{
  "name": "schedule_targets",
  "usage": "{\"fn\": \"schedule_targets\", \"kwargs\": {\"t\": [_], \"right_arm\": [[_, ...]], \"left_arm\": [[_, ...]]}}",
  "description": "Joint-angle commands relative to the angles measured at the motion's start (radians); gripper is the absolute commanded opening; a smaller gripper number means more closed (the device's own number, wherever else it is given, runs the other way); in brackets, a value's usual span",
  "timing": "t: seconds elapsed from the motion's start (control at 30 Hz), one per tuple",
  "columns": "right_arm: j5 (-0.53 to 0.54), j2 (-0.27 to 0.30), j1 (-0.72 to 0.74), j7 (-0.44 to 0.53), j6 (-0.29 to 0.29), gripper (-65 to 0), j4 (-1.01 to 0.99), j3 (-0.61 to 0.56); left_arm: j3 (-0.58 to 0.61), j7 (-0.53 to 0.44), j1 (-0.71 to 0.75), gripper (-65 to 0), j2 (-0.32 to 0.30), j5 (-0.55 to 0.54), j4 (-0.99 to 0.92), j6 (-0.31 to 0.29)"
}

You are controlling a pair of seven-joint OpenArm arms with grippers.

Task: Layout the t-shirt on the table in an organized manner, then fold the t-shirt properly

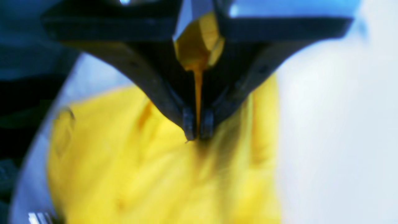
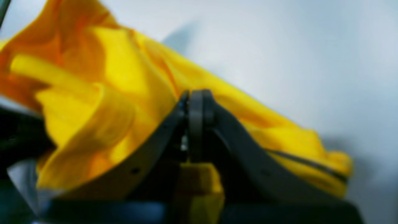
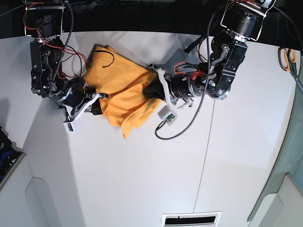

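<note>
We hold the shirt (image 3: 124, 90) from both sides.
Left gripper (image 1: 197, 130) and right gripper (image 2: 196, 102) each pinch a fold — the cloth bunched over the table (image 3: 142, 179).

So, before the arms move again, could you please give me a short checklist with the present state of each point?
1. Left gripper shut on the t-shirt: ok, fabric is pinched between its fingertips.
2. Right gripper shut on the t-shirt: ok, jaws closed, fabric bunched behind them.
3. T-shirt laid out flat: not ok, it is crumpled between the two arms.
4. Sleeves and collar found: cannot tell, the folds hide them.
5. Free space on the table in front of the shirt: ok.
6. Scissors away from the shirt: ok, at the table's far edge.
</note>
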Motion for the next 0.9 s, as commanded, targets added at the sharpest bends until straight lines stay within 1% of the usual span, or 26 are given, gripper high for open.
{"fn": "schedule_targets", "kwargs": {"t": [0.0, 0.13, 0.33, 0.43, 0.53, 0.6, 0.67, 0.7, 0.73, 0.8, 0.87], "right_arm": [[0.022, 0.002, -0.003, -0.009, 0.016, -65.0, 0.026, 0.002], [0.089, -0.002, -0.089, -0.027, 0.024, -65.0, 0.100, 0.002], [0.113, -0.003, -0.211, -0.027, 0.023, -65.0, 0.236, 0.002], [0.124, -0.003, -0.238, -0.034, 0.023, -65.0, 0.277, 0.002], [0.172, -0.004, -0.251, -0.059, 0.024, -65.0, 0.294, 0.002], [0.175, -0.012, -0.252, -0.069, 0.024, -65.0, 0.297, 0.002], [0.175, -0.020, -0.251, -0.068, 0.024, -65.0, 0.305, 0.002], [0.176, -0.020, -0.249, -0.063, 0.023, -65.0, 0.315, 0.002], [0.175, -0.019, -0.247, -0.063, 0.023, -65.0, 0.328, 0.002], [0.175, -0.019, -0.243, -0.064, 0.023, -65.0, 0.370, 0.006], [0.174, -0.019, -0.243, -0.069, 0.023, -65.0, 0.417, 0.007]], "left_arm": [[-0.014, -0.021, -0.036, -61.8, -0.003, -0.003, 0.011, 0.002], [-0.029, -0.021, -0.085, -61.8, -0.005, 0.018, 0.004, 0.002], [-0.029, -0.021, -0.114, -61.8, -0.005, 0.018, -0.002, 0.002], [-0.029, -0.021, -0.123, -61.8, -0.004, 0.017, -0.002, 0.002], [-0.029, -0.021, -0.126, -61.8, -0.004, 0.016, -0.002, 0.002], [-0.029, -0.017, -0.126, -61.8, -0.005, 0.004, -0.002, 0.002], [-0.029, 0.006, -0.126, -61.8, -0.011, -0.022, 0.005, 0.001], [-0.029, 0.025, -0.126, -61.8, -0.018, -0.060, 0.019, -0.007], [-0.029, 0.043, -0.124, -61.8, -0.028, -0.109, 0.044, -0.028], [-0.029, 0.061, -0.116, -61.8, -0.058, -0.181, 0.122, -0.061], [-0.029, 0.081, -0.103, -61.8, -0.090, -0.200, 0.219, -0.062]]}}
